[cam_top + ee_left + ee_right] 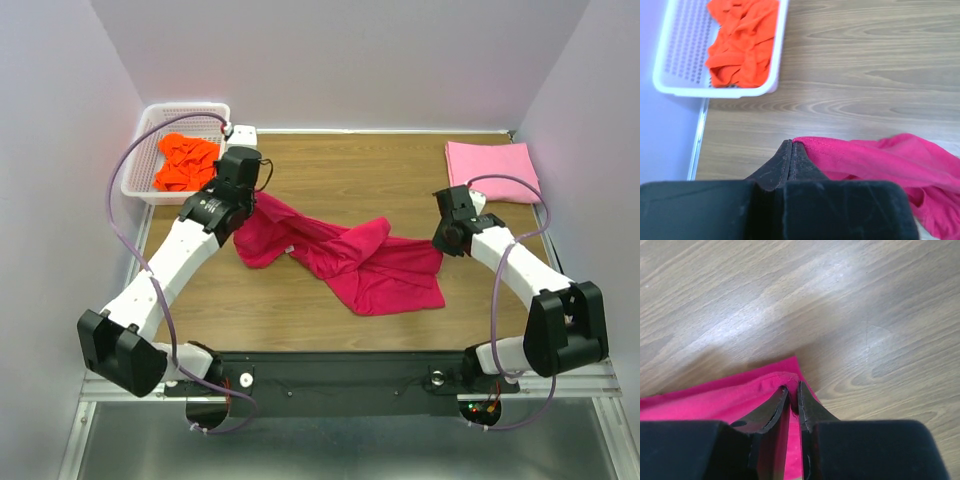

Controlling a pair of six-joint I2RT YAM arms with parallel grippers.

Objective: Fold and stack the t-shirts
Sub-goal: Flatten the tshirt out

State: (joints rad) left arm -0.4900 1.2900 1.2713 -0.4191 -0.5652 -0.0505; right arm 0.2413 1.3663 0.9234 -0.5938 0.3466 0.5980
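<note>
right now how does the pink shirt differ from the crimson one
The pink shirt is folded into a neat flat rectangle; the crimson shirt lies spread out and rumpled. The pink shirt sits far right; the crimson shirt is central. Both arms' jaws pinch the crimson shirt's edges; nothing touches the pink shirt. Both are plain, printless cloth.

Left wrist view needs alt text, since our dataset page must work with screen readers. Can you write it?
The left pincer, closed, pinches the hem of a crumpled crimson t-shirt lying on a wooden table. At upper left, a white lattice basket holds a bunched orange t-shirt.
</note>
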